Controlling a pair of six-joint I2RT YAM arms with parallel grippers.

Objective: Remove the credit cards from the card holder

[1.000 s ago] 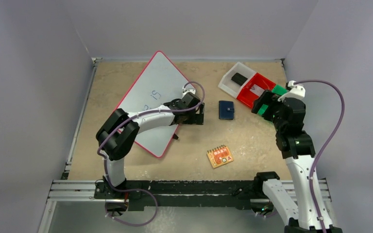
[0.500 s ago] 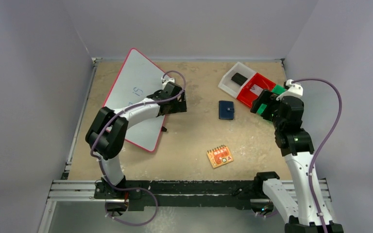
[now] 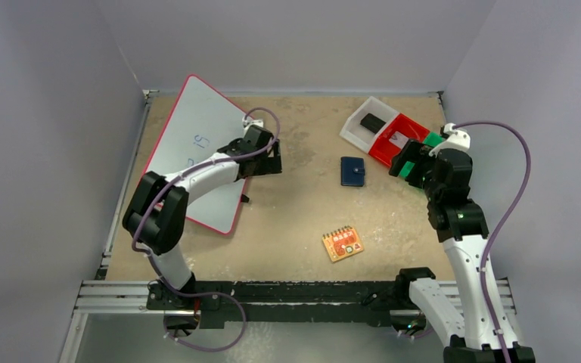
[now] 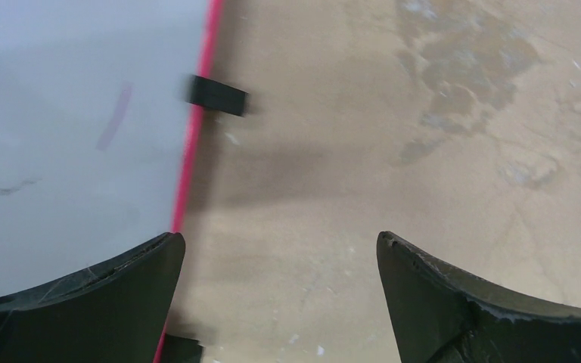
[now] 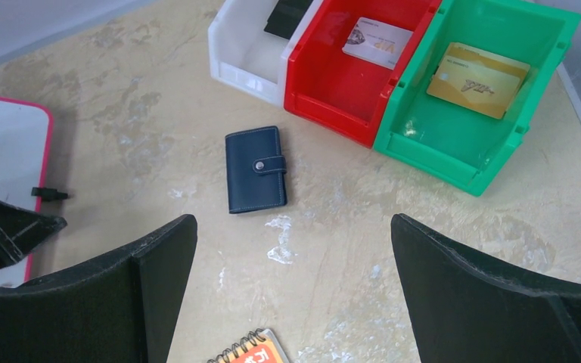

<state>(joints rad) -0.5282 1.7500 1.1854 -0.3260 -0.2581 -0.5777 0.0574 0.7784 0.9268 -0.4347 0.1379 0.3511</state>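
Both claws are seen spread wide, and nothing is held in either. The right claw is poised above the table. Nearest to it, just below and slightly toward its left finger, the corner of an orange notepad is glimpsed. Ahead of the claw, a little to the left of its centre line, the wallet is found lying flat on the table, closed and snapped, with the credit cards hidden inside. Beyond it, ahead and to the right, the white bin, red bin and green bin are lined up. A pale card and a gold card are already lying in the last two.

The left claw is held well apart from the wallet, straddling the red edge of a whiteboard.

The step in hand is judged to be the pushing of the whiteboard to the left, away from the wallet. The opening of the wallet would be done well if the wallet were pinned flat by one claw while the snap tab is peeled up by the other.

The wallet's long axis is pointed away from the right claw, tilted only slightly. The tab is wrapped over the edge on the right-finger side, its free end aimed at the left finger.
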